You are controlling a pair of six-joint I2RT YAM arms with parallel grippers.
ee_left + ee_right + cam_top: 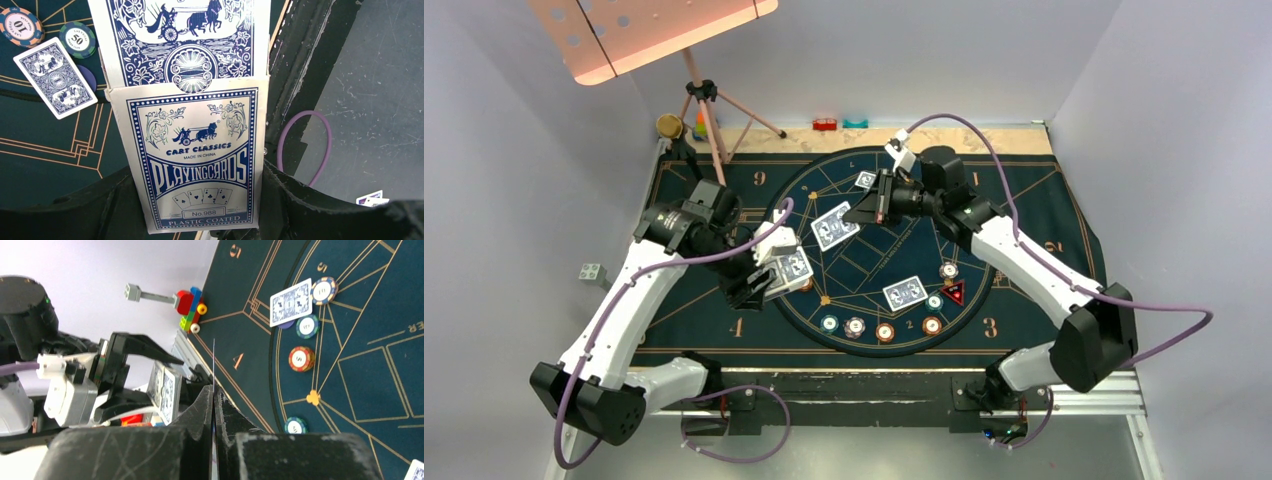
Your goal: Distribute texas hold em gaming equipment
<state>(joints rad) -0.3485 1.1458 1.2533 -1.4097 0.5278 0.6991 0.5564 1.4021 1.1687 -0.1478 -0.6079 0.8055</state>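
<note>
My left gripper (767, 278) is shut on a blue-and-white playing card box (195, 160), and the deck (185, 40) sticks out of its open top. My right gripper (866, 210) is shut on one blue-backed card (834, 227), held over the mat's centre. That card shows edge-on (213, 360) between the closed fingers. Two more cards (865, 180) (905, 292) lie on the round mat. Several chips (885, 332) line its near arc. The red triangular marker (953, 292) lies by a white chip (948, 270).
A pink music stand tripod (709, 110) stands at the far left, with a gold round object (668, 125) beside it. Small red and teal blocks (839, 124) lie beyond the mat. A toy of coloured blocks (190, 310) sits off the mat's left edge.
</note>
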